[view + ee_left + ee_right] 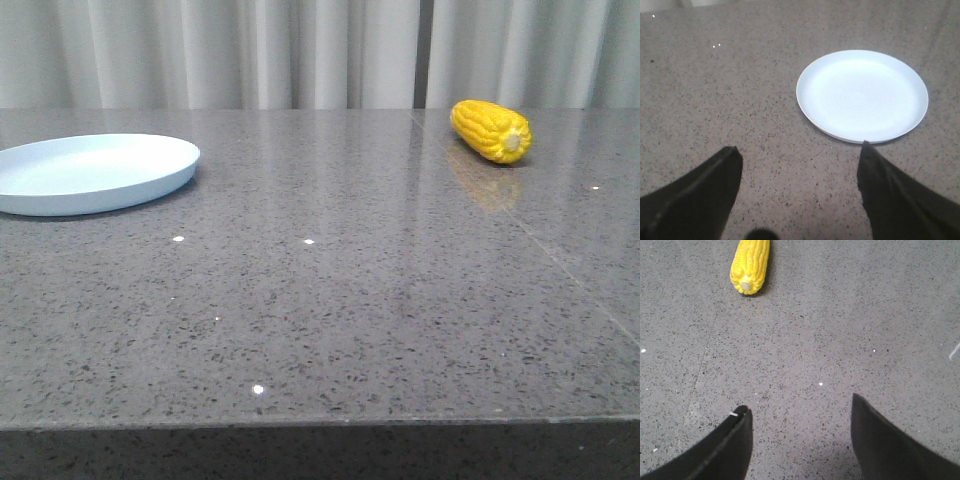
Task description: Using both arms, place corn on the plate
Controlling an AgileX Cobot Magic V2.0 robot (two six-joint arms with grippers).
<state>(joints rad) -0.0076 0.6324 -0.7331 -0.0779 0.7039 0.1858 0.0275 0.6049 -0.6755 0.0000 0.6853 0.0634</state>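
The yellow corn (491, 130) lies on its side at the back right of the grey stone table, pale cut end toward the front. The pale blue-white plate (95, 172) sits at the back left and holds nothing. Neither arm shows in the front view. In the right wrist view my right gripper (799, 405) is open and empty above bare table, the corn (750, 266) well ahead of it. In the left wrist view my left gripper (799, 150) is open and empty, one fingertip (866, 150) level with the plate's near rim (862, 95).
The speckled grey table (330, 300) has a thin seam line running along its right side. Pale curtains hang behind the far edge. The table's front edge is near the bottom of the front view.
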